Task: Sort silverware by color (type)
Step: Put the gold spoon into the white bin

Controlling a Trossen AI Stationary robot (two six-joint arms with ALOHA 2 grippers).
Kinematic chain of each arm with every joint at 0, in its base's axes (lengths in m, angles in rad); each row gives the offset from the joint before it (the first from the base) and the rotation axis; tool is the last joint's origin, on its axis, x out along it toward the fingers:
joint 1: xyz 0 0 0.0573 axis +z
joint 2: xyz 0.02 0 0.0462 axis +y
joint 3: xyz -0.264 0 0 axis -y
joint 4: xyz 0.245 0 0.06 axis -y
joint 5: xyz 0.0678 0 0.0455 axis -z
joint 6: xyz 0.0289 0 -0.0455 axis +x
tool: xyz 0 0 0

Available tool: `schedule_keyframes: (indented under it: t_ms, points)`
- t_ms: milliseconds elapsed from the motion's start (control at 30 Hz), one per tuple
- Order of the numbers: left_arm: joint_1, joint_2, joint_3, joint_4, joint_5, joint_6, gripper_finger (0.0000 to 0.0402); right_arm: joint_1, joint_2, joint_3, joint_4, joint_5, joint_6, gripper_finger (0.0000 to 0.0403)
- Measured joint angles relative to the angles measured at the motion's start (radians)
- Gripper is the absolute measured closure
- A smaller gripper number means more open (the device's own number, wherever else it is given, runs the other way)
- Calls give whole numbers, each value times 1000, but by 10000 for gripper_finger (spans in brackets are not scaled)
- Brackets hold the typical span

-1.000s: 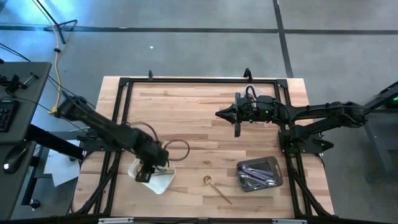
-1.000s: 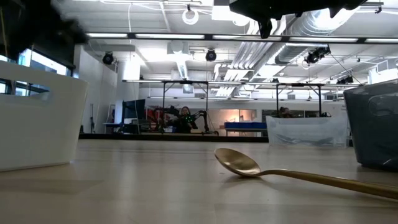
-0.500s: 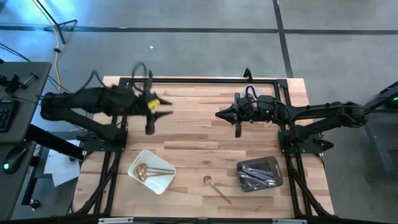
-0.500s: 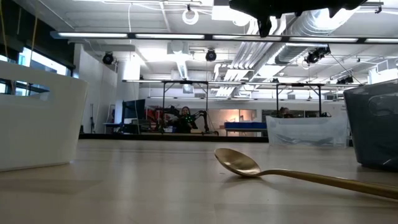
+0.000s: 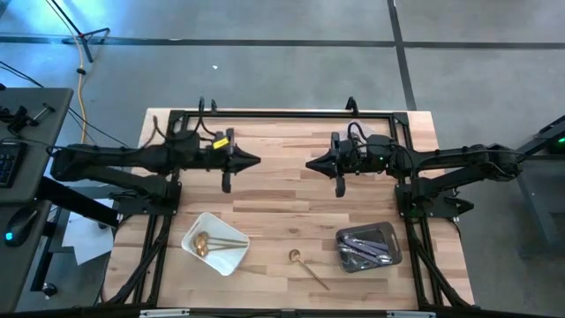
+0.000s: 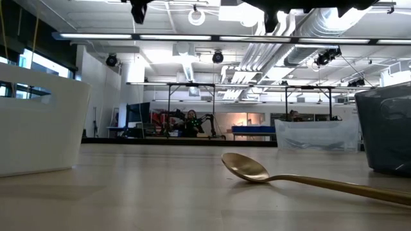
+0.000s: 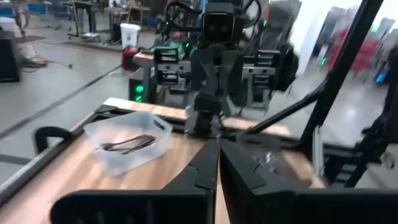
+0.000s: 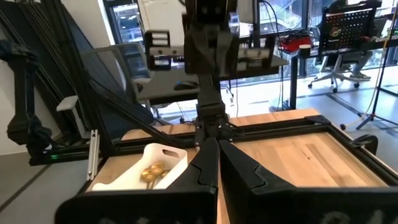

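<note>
A gold spoon (image 5: 305, 265) lies flat on the table near its front edge, and it also shows close up in the low view (image 6: 247, 168). Two more gold spoons (image 5: 207, 241) lie in a white tray (image 5: 231, 258) at the front left. Silver utensils (image 5: 364, 248) lie in a dark grey tray (image 5: 390, 233) at the front right. My left gripper (image 5: 257, 162) and my right gripper (image 5: 308, 163) hover level above the table's middle. Their tips face each other, both are shut, and neither holds anything. The shut fingers also show in the left wrist view (image 7: 218, 142) and the right wrist view (image 8: 217, 142).
A black metal frame (image 5: 282, 115) runs around the tabletop. Bare wood lies between the two trays and below both grippers. The low view sees a room with a person far behind the table.
My left gripper has risen from over the white tray and swung toward the table's far edge, then to the middle. It has tipped from pointing down to level, and its fingers have shut. The gold spoons stay in the tray.
</note>
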Motion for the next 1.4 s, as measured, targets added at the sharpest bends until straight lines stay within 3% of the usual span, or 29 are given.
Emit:
schedule_keyframes:
  t_ms: [167, 300, 667, 1400]
  points:
    - [-1, 36, -105, 223, -1, -81, 399, 0, 0, 0, 3, 0, 7, 402]
    - [-1, 60, -134, 296, -1, -91, 401, 0, 0, 0, 3, 0, 7, 402]
    - [0, 58, -135, 304, 66, -92, 401, 0, 0, 0, 3, 0, 7, 402]
    - [0, 59, -135, 296, 55, -92, 401, 0, 0, 0, 2, 0, 7, 402]
